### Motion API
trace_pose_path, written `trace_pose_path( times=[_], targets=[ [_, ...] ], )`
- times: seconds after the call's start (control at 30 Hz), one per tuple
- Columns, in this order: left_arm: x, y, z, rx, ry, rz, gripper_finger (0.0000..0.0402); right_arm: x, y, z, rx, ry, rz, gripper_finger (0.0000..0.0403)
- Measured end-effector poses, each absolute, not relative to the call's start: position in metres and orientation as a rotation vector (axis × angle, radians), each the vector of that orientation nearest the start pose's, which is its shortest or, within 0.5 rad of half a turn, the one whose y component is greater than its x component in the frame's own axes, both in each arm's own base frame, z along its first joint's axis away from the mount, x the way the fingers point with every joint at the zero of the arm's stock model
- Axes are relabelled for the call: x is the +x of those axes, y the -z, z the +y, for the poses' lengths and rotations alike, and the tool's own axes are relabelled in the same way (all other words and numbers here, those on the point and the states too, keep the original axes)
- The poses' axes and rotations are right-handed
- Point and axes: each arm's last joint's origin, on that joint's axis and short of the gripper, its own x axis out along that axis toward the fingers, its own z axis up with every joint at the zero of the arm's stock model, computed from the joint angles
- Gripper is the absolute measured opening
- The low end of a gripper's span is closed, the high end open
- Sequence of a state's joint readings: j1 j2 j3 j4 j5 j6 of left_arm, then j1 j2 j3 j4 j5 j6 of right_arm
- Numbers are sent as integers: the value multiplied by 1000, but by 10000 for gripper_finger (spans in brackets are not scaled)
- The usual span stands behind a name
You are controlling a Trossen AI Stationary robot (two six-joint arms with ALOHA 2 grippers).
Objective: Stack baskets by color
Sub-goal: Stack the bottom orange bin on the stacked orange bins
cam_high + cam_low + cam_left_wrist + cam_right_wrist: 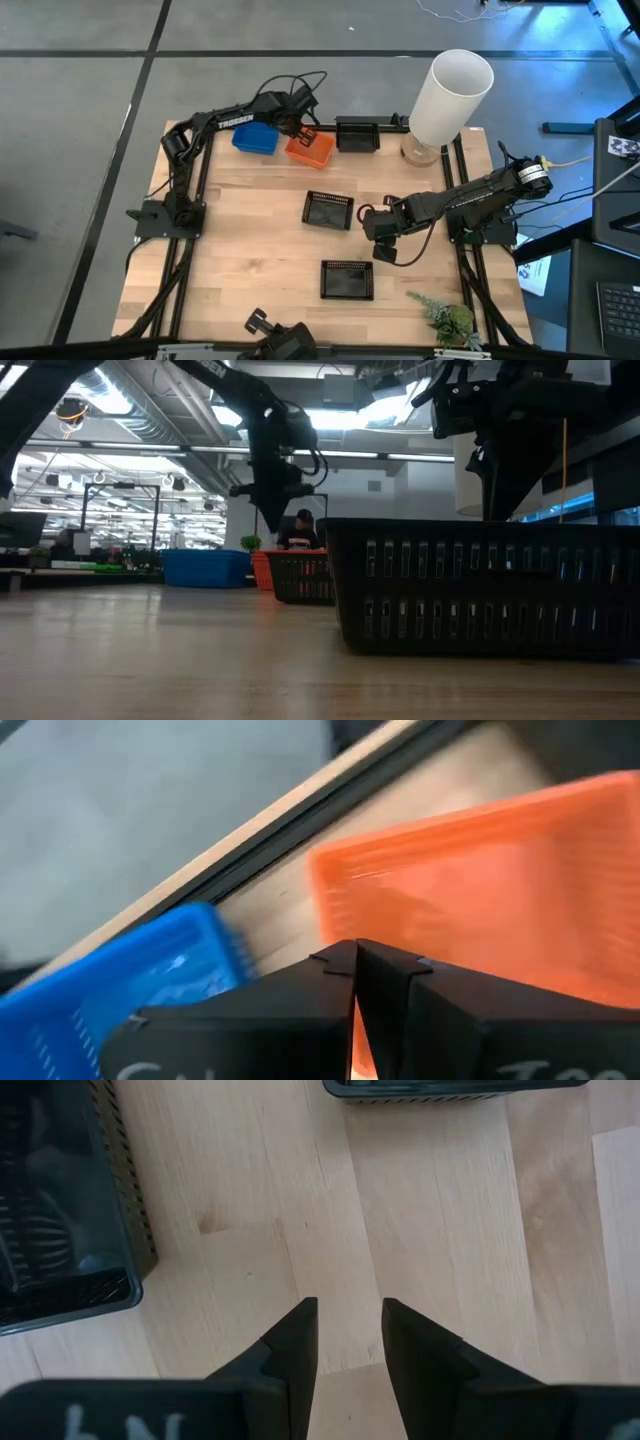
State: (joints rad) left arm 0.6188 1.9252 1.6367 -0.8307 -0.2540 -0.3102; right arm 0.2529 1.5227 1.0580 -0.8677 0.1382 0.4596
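A blue basket (255, 138) and an orange basket (310, 148) rest side by side on their bottoms at the table's far edge. A black basket (357, 133) sits to their right. Two more black baskets lie mid-table (328, 210) and nearer the front (347, 279). My left gripper (300, 132) hangs shut over the orange basket's corner (330, 890) beside the blue basket (120, 990). My right gripper (385, 248) stands open over bare wood (350, 1325), to the right of the mid-table black basket (60, 1200). My left gripper points steeply down at the orange basket, near the corner that faces the blue basket. Its own shut fingers (400, 990) hide the spot, so I cannot tell whether they touch the basket.
A tall white cylinder (447, 95) stands at the far right corner. A small green plant (450, 320) lies at the near right. Bare wood stretches along the table's left half. In the low view the nearest black basket (480, 585) fills the right foreground.
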Motion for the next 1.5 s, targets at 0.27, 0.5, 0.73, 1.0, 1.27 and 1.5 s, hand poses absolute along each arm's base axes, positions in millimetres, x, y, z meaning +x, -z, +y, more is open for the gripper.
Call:
trace_pose_path(
  times=[0.27,0.5,0.73,1.0,1.27,1.5],
  targets=[
    [331,-283,209,-346,-444,999,0,268,-217,65,138,206,1292,113],
    [363,-255,167,-238,-152,1023,0,268,-217,65,163,225,1289,113],
    [372,-213,166,-257,-124,1098,0,267,-217,65,182,239,1305,113],
    [382,-183,185,-260,-185,1066,0,266,-217,65,182,241,1308,113],
    [367,-188,219,-278,-303,1045,0,266,-217,65,182,242,1311,113],
    [353,-187,240,-313,-353,1045,0,266,-217,65,185,242,1311,113]
  ],
)
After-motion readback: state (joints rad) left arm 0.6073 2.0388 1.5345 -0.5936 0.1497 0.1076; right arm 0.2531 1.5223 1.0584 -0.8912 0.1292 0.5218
